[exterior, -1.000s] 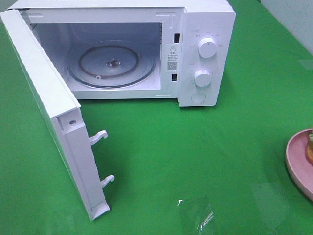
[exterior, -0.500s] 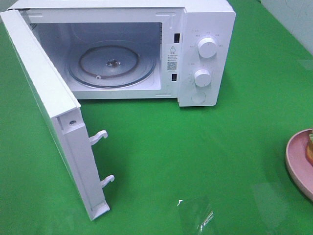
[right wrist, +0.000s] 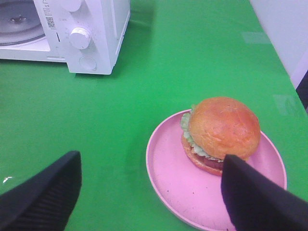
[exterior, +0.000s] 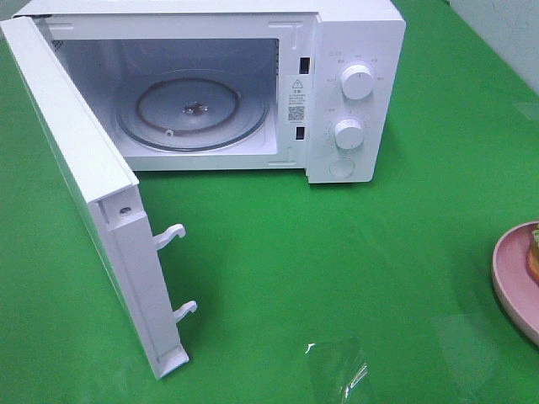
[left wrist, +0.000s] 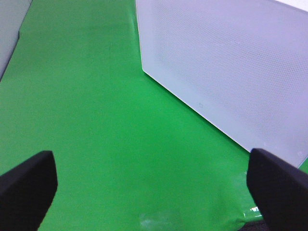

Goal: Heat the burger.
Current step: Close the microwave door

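Observation:
The burger [right wrist: 219,132], a golden-brown bun with green lettuce and a brown patty, sits on a pink plate [right wrist: 175,185]. In the exterior high view only the plate's edge [exterior: 510,282] and a sliver of the burger [exterior: 534,257] show at the right border. My right gripper [right wrist: 149,197] is open just above and in front of the plate, not touching it. My left gripper [left wrist: 154,183] is open over the green cloth beside the open microwave door [left wrist: 226,72]. The white microwave [exterior: 354,93] stands open with its glass turntable [exterior: 192,112] bare.
The microwave door [exterior: 93,194] swings out to the left toward the front of the table, with two latch hooks on its edge. Two white knobs [exterior: 357,82] are on the right panel. A green cloth [exterior: 337,269] covers the table.

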Controlling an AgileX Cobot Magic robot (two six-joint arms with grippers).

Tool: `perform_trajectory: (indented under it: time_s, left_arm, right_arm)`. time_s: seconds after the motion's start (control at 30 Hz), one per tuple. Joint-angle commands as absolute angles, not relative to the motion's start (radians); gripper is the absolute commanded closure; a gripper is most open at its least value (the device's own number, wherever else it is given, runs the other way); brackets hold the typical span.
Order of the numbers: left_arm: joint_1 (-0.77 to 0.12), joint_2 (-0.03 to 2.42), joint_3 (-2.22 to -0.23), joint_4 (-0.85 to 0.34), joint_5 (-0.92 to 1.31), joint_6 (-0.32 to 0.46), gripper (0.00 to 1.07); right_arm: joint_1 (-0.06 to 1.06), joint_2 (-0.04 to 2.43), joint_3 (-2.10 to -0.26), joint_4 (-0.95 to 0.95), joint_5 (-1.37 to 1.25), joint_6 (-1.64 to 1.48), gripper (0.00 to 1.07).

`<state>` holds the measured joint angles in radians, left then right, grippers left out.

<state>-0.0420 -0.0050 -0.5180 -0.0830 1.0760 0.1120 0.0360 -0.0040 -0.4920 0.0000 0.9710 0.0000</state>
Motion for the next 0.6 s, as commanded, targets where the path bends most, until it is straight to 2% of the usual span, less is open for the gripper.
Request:
perform_trajectory:
  time_s: [0.03,0.6]
  left_arm:
    - [-0.04,-0.011,-0.518,-0.087,1.07,0.109,0.07]
    - [-0.04,-0.011,-0.518,-0.087,1.07,0.109,0.07]
  right_arm:
    - [0.029,-0.031,-0.491,-0.01,0.96,0.0,0.32]
    - [0.029,-0.031,-0.491,-0.01,0.96,0.0,0.32]
